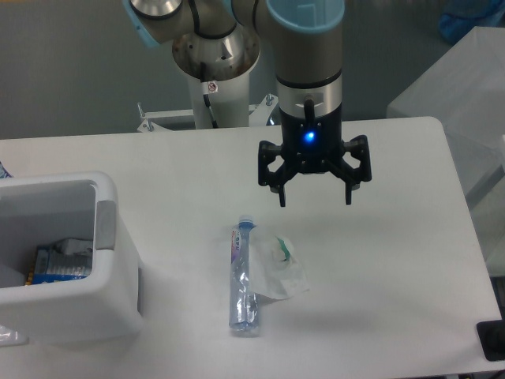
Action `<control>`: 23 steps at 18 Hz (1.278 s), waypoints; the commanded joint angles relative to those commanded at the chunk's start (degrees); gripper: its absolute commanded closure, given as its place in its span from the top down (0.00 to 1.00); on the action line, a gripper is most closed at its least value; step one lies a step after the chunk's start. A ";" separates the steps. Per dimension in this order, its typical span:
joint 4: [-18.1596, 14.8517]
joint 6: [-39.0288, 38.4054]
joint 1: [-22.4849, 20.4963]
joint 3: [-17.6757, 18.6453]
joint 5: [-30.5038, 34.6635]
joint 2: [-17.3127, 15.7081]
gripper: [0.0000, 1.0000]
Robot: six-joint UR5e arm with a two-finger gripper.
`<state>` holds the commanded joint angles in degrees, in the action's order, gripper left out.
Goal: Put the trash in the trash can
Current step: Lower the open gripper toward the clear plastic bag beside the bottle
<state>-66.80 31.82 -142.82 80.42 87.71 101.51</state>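
We find no readable writing on any item. The bottle [242, 278] carries a label with blue and reddish print near its blue cap, too small for us to read. The wrapper [282, 270] shows green marks only, no legible text. A small white tag with a red mark sits on the arm's base column [211, 87]; we cannot read it.

The arm [306, 47] comes down from the table's far edge, its wrist pointing down at a tilt. The gripper [315, 197] hangs above the table [394, 260], toward the far side and right of centre. Its two fingers are spread wide and hold nothing. A blue light glows on the gripper body. The fingertips are clear of the surface and apart from both pieces of trash.

The bottle lies flat near the middle of the table, toward the near edge, cap pointing to the far edge. The wrapper lies just right of it, crumpled, touching or overlapping the bottle's side.

The bin [110, 268] stands at the table's left edge, near the near-left corner, well apart from the trash. A grey strip runs on its right rim. Inside we see a blue-and-white packet [61, 262] and other pale items we cannot identify.
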 joint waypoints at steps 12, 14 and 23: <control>0.62 -0.53 0.35 5.44 0.53 1.14 1.00; 2.63 -0.79 0.35 7.46 0.61 1.41 1.00; 9.05 4.81 0.62 15.12 2.19 1.58 1.00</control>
<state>-57.74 36.63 -142.21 95.54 89.91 103.09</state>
